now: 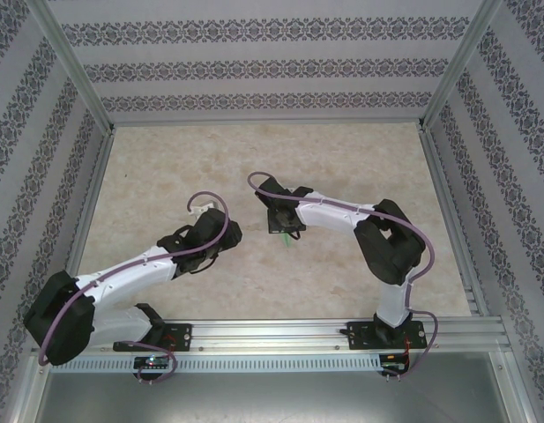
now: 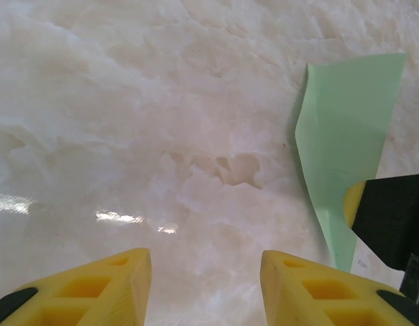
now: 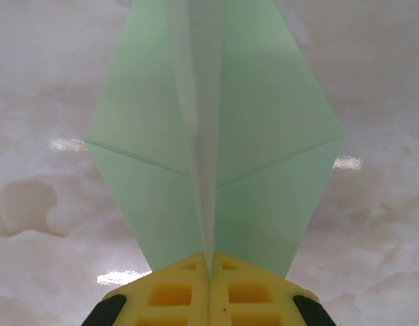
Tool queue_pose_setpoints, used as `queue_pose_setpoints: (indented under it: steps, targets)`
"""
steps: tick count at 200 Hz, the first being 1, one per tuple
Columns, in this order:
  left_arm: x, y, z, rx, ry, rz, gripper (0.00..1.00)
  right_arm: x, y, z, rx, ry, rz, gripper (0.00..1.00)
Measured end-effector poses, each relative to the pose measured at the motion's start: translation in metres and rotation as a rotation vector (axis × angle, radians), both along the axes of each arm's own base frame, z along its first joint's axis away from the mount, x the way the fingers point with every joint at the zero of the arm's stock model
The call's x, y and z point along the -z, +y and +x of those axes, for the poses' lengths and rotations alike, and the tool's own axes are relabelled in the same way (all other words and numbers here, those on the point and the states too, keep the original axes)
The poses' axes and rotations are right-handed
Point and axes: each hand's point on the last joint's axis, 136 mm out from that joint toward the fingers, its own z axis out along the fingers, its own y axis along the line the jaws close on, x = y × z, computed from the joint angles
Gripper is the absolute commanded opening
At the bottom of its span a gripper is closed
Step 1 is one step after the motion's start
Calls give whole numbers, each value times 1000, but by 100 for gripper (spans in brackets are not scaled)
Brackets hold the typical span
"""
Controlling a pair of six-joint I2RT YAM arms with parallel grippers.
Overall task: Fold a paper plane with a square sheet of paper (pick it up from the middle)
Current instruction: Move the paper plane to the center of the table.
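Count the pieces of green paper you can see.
1: the paper plane, pinched along its centre crease in the right gripper, beside the open left gripper.

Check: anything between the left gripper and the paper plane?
Nothing. In the left wrist view, bare marble tabletop lies between the open left gripper and the paper plane, which the right gripper holds pinched.
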Motion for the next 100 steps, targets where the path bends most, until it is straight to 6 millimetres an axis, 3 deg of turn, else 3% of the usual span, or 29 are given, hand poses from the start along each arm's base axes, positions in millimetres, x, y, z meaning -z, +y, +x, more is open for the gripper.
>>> queue_pose_setpoints:
  steps: [100]
  targets:
    - [7, 5, -4, -4, 16, 10, 47, 12, 0, -2, 16, 27, -10, 16]
